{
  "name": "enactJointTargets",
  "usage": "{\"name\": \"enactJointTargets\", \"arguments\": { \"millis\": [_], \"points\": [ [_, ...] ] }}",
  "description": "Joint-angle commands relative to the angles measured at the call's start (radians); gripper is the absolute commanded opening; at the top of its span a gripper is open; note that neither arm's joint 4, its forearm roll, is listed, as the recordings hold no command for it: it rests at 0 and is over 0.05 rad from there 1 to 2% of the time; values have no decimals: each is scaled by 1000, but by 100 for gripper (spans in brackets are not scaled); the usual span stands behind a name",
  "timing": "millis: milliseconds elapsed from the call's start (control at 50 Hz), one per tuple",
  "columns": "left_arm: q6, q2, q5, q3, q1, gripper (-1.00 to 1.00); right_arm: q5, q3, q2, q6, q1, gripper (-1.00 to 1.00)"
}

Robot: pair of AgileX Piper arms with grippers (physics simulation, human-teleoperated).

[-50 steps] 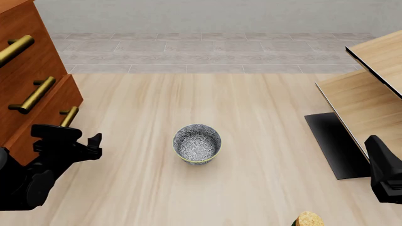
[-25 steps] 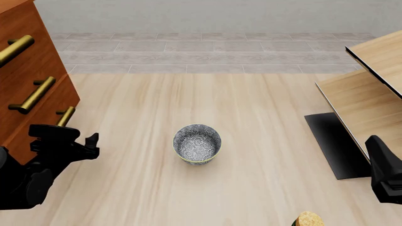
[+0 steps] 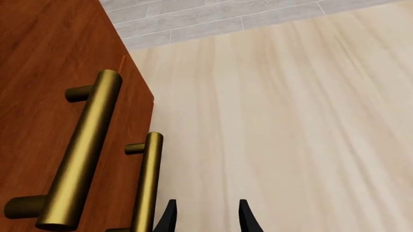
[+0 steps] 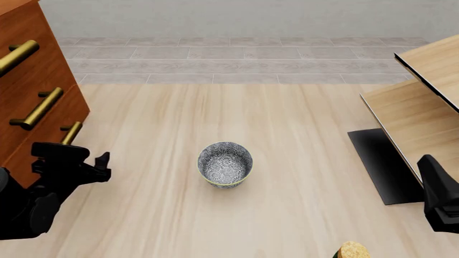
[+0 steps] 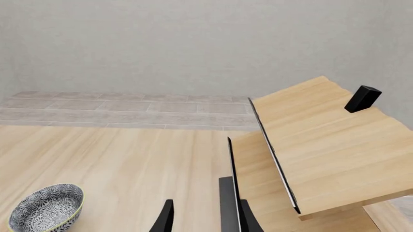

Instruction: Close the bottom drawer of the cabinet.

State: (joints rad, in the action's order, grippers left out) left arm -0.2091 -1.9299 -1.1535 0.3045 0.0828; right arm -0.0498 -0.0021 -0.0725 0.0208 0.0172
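The reddish-brown cabinet (image 4: 36, 32) stands at the far left, with three brass handles. Its bottom drawer (image 4: 50, 134) sticks out only slightly past the two fronts above it, and its short handle (image 4: 72, 133) shows. My left gripper (image 4: 100, 161) is open and empty, close in front of the drawer's face, just below the handle. In the left wrist view the fingertips (image 3: 169, 217) lie right beside that short handle (image 3: 147, 183), and the cabinet (image 3: 38, 58) fills one side. My right gripper (image 4: 434, 183) is open and empty at the right edge, far from the cabinet.
A patterned bowl (image 4: 225, 164) sits mid-table and also shows in the right wrist view (image 5: 45, 208). Pale light-wood furniture with black edging (image 4: 416, 107) and a black base panel (image 4: 380, 166) stand at the right. A small cork-coloured object (image 4: 351, 251) lies at the near edge.
The bottom drawer has slid a little further into the cabinet, to the left. My left gripper has moved left with it. The right arm has not moved.
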Motion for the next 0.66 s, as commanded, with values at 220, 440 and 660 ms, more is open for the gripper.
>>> {"name": "enactJointTargets", "arguments": {
  "millis": [220,440,660],
  "points": [
    [-35,-13,-5,21,32,100,-6,0,-8,-2,0,100],
    [-51,-5,-1,18,38,100,-10,0,-13,-3,0,100],
    [-69,-2,5,24,51,100,-10,0,-13,-6,1,100]
  ]
}}
